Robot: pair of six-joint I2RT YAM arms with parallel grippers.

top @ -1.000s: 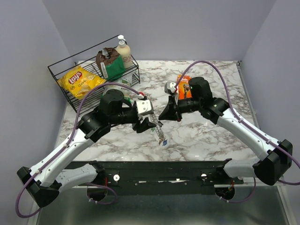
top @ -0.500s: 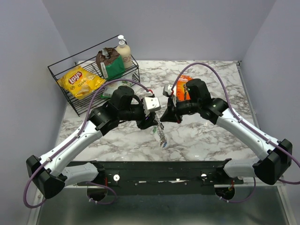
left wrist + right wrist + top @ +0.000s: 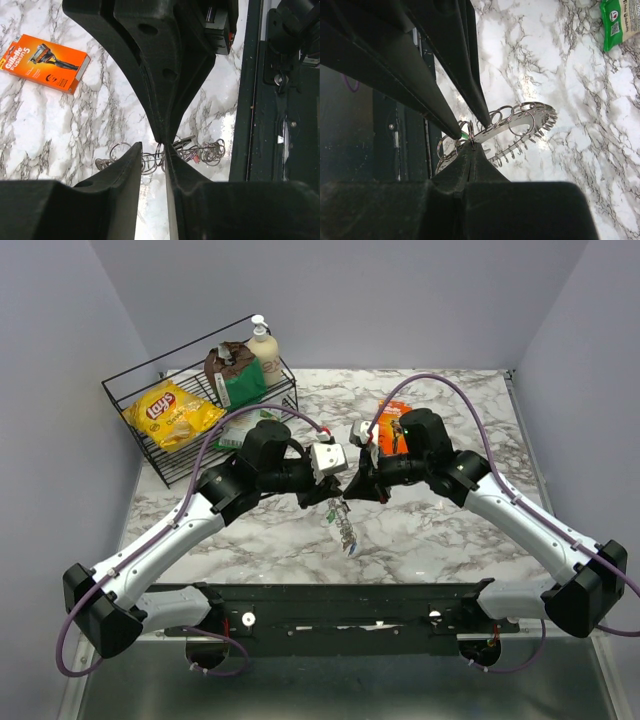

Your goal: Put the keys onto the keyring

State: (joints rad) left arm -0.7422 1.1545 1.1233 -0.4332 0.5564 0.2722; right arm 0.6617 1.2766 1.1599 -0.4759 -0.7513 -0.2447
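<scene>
— What's just changed?

— The left gripper (image 3: 154,150) has moved in close to the right one, and its jaws have narrowed. The keyring (image 3: 344,524) hangs above the marble table (image 3: 440,530) between the two arms, its silvery pieces dangling. The right gripper (image 3: 470,144) is pinched tight on its top. The left one's fingers stand a slim gap apart, straddling one loop. Whether they touch it, I can't tell.

— Meaning?

— A second hold, I'd guess, to steady the ring. I can't pick out the keys.

— And the basket?

— The wire basket (image 3: 152,448) sits back left, holding a yellow chip bag (image 3: 172,412), a brown bag (image 3: 228,362), a green pack (image 3: 243,388) and a pump bottle (image 3: 265,350).
</scene>
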